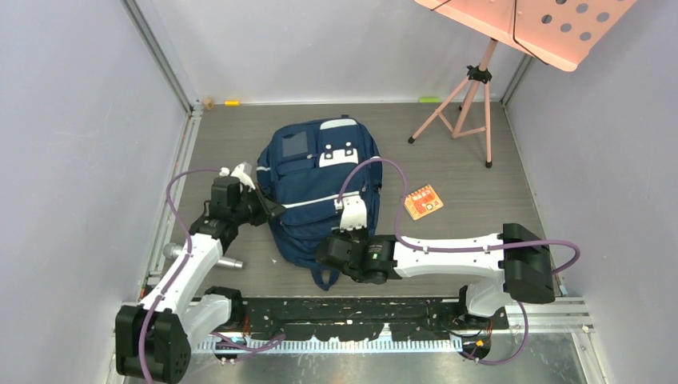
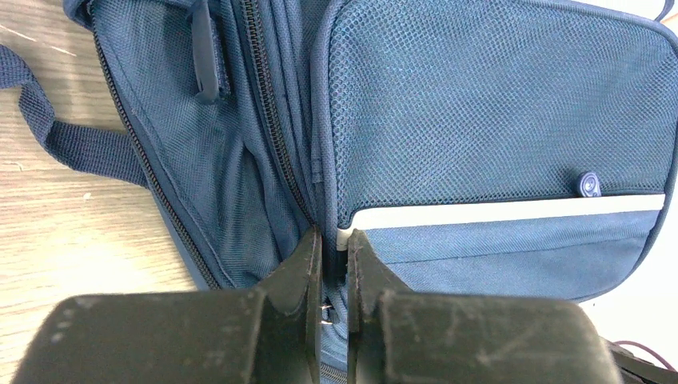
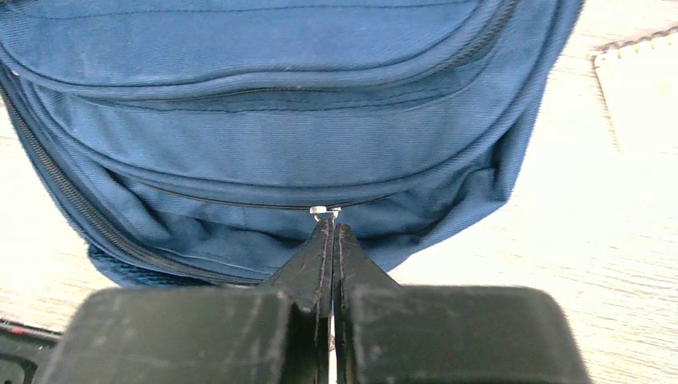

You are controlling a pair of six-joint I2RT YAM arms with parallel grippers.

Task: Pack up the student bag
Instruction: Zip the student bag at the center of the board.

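The student bag point(image 1: 320, 200) looks soft and floppy, best gripped at seams and zips: left fingers point(image 2: 300, 272) pinch its edge seam point(image 2: 320, 172), right fingers point(image 3: 316, 256) clench its zip pull point(image 3: 324, 212).

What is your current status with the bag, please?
Left gripper pinched on student bag, side seam. Right gripper shut on zipper pull at bag's near end. Orange notepad lies right of bag, apart.
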